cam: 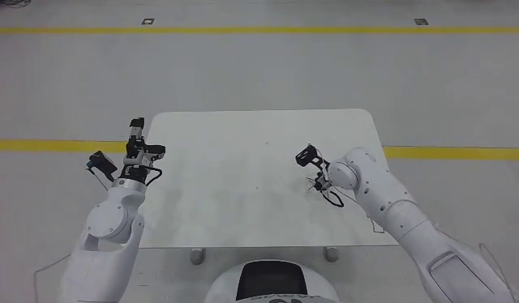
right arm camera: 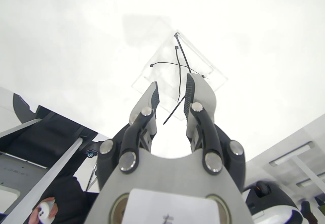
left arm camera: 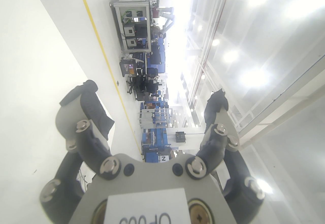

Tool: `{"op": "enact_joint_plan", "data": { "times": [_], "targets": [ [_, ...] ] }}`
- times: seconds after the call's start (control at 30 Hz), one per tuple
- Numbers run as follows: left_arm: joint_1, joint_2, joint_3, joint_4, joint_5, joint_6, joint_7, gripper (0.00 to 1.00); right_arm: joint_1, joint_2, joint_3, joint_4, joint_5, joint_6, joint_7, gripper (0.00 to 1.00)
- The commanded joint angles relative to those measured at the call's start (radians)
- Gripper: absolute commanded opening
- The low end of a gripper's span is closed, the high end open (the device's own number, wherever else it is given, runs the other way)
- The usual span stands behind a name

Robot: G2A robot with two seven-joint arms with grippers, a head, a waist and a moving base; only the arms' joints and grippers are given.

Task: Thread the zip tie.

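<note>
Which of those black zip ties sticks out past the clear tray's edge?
The slanted zip tie seen between the right tool's fingers; its tip overhangs the tray. Others lie inside.

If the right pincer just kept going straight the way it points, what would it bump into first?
Probably the black zip ties lying on the clear tray on the table, though the depth is hard to judge.
</note>
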Motion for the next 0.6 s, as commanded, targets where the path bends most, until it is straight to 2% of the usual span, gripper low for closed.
{"op": "enact_joint_plan", "data": {
  "times": [0.0, 0.2, 0.43, 0.57],
  "targets": [
    [0.0, 0.0, 0.0, 0.0, 0.0, 0.0, 0.0, 1.0, 0.0, -0.002, -0.002, 0.012, 0.0, -0.002, -0.009, 0.25],
    [0.0, 0.0, 0.0, 0.0, 0.0, 0.0, 0.0, 1.0, 0.006, -0.012, -0.018, 0.048, -0.008, 0.003, -0.037, 0.24],
    [0.0, 0.0, 0.0, 0.0, 0.0, 0.0, 0.0, 1.0, 0.02, -0.029, -0.043, 0.102, -0.009, 0.005, -0.07, 0.16],
    [0.0, 0.0, 0.0, 0.0, 0.0, 0.0, 0.0, 1.0, 0.029, -0.04, -0.057, 0.133, -0.012, 0.011, -0.083, 0.15]
  ]
}}
